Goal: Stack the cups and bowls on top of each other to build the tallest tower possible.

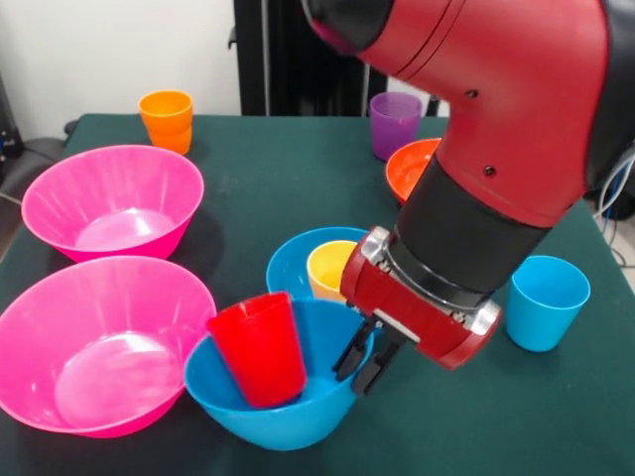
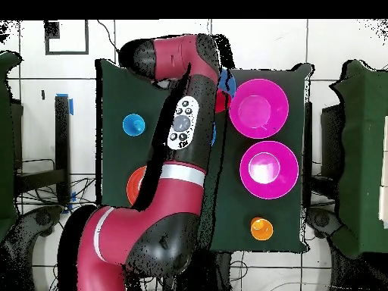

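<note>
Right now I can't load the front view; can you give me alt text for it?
The red arm's gripper hangs at the rim of a blue bowl holding a tilted red cup, its fingers close together. Behind sits another blue bowl with a yellow cup inside; two pink bowls sit left, a light blue cup right.

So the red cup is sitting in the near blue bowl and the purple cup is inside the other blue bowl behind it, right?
Not quite. The front view shows the yellow cup inside the rear blue bowl; the purple cup stands alone on the table at the far side. The red cup is indeed in the near blue bowl.
</note>
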### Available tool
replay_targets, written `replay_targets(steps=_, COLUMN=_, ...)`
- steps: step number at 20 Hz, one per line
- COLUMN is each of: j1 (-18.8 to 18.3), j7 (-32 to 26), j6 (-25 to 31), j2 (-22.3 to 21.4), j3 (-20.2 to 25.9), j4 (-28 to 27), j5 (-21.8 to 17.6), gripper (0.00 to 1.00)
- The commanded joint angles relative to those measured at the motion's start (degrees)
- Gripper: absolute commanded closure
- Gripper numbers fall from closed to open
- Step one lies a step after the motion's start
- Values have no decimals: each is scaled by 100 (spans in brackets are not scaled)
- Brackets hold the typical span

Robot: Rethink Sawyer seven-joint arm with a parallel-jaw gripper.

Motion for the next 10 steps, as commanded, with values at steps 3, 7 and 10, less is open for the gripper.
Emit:
replay_targets(steps=3, j1=-16, j7=-342, j6=1593, j2=8, j3=-323, j4=-912, j5=39, gripper=100)
replay_targets(steps=7, j1=-99, j7=-477, j6=2059, j2=19, j3=-566, j4=-1297, j5=150, gripper=100)
replay_targets(steps=10, j1=-166, j7=-578, j6=2418, j2=28, j3=-772, j4=-1560, j5=277, gripper=100)
